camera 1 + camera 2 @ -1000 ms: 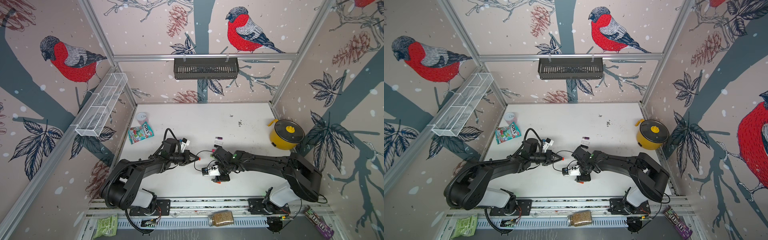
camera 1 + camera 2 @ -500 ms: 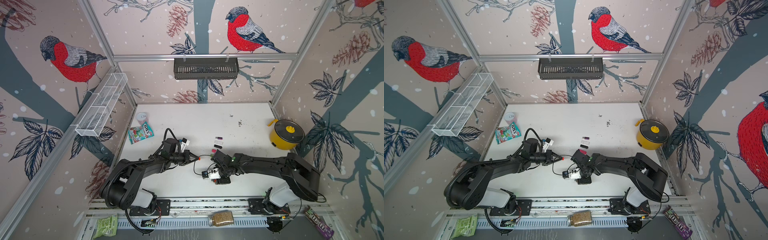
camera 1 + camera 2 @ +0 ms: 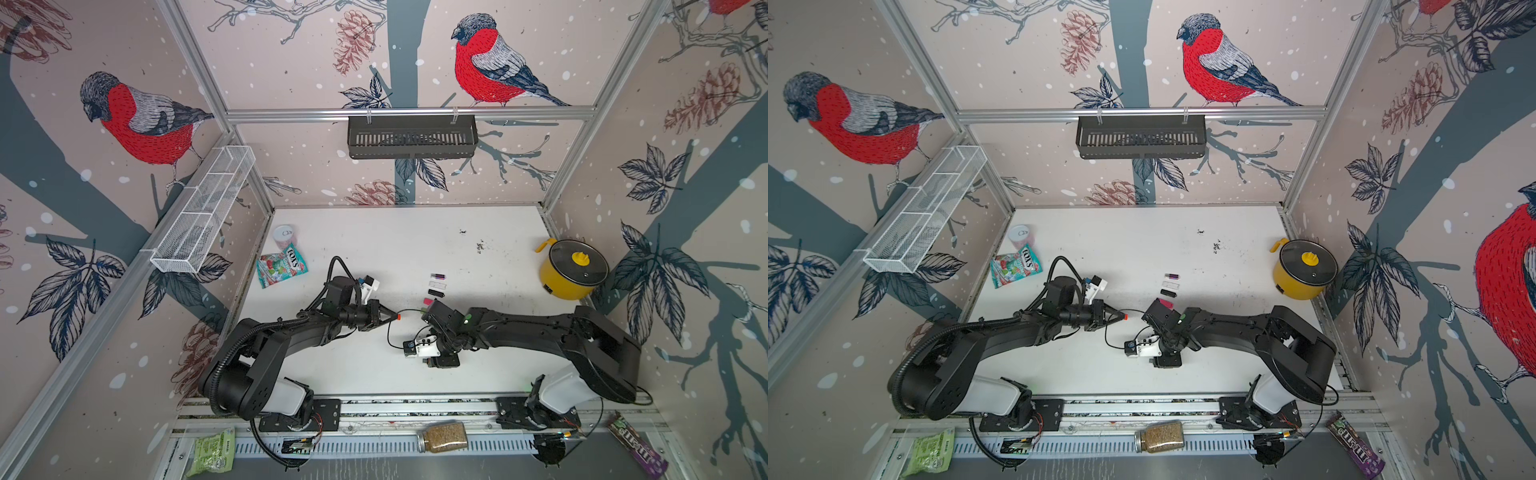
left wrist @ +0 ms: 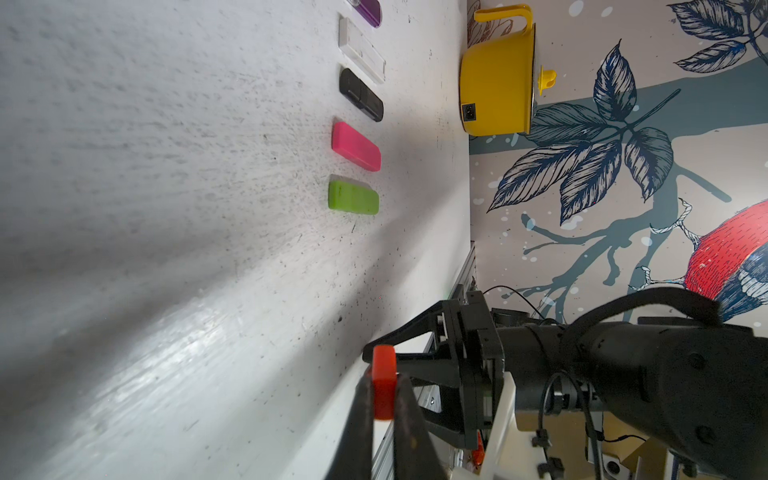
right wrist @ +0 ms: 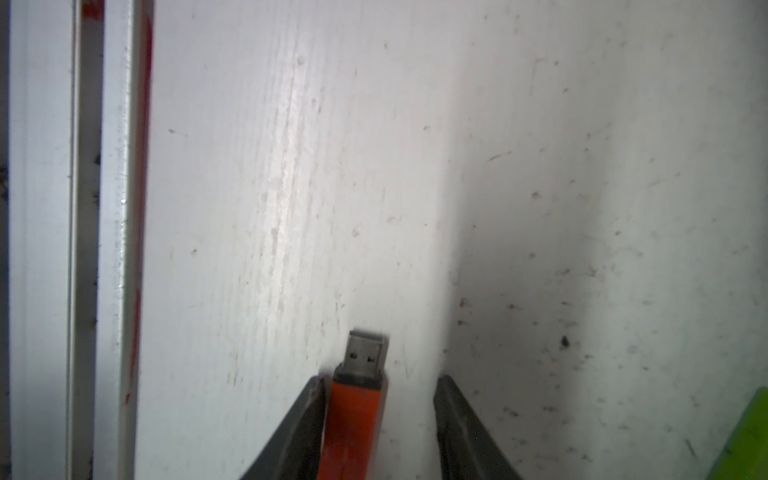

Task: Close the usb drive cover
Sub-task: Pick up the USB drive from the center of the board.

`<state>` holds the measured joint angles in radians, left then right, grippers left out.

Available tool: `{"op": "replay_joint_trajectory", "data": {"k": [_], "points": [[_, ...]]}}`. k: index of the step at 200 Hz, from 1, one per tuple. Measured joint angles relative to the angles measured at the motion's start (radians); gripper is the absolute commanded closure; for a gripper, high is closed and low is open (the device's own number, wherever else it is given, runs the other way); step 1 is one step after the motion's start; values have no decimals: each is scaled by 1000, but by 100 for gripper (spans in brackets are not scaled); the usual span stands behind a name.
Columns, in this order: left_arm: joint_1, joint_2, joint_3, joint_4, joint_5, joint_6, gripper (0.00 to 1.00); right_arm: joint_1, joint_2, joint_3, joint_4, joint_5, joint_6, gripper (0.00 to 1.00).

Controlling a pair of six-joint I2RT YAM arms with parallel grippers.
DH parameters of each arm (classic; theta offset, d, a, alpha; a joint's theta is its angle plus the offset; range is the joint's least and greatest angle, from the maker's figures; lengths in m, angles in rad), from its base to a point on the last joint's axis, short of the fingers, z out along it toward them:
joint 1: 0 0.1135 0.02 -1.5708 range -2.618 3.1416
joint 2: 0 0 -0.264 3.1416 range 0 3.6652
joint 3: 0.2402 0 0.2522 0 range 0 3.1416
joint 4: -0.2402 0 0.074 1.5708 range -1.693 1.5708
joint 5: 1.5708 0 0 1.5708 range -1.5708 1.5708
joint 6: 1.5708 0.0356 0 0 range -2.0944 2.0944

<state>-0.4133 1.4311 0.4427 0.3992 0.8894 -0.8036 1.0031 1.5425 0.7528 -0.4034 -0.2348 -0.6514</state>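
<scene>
While clamping orange cover (image 4: 383, 399) in left gripper (image 4: 384, 376), lower centre, grabbing usb drive (image 5: 355, 411): bottom centre, on table (image 5: 540, 166) btwn part-open right gripper (image 5: 379, 380) jaws. Next prob: pinch drive, align cover w/ plug (image 5: 365, 351).

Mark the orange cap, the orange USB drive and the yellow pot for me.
orange cap (image 4: 383, 382): left wrist view, middle of its visible face.
orange USB drive (image 5: 355, 415): right wrist view, orange body just behind the metal plug.
yellow pot (image 4: 496, 70): left wrist view, its side wall.
</scene>
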Motion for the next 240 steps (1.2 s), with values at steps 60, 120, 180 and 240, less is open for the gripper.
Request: {"op": "replay_joint_trajectory", "data": {"k": [60, 120, 180, 240], "points": [[0, 2, 3, 0, 0, 0, 93, -12, -37, -24, -8, 35, -5, 56], [0, 2, 3, 0, 0, 0, 93, -9, -30, -28, -9, 34, -7, 59], [0, 2, 3, 0, 0, 0, 93, -5, -26, -34, -14, 23, -6, 66], [0, 1, 3, 0, 0, 0, 93, -4, -18, -28, -26, 9, -2, 67]]}}
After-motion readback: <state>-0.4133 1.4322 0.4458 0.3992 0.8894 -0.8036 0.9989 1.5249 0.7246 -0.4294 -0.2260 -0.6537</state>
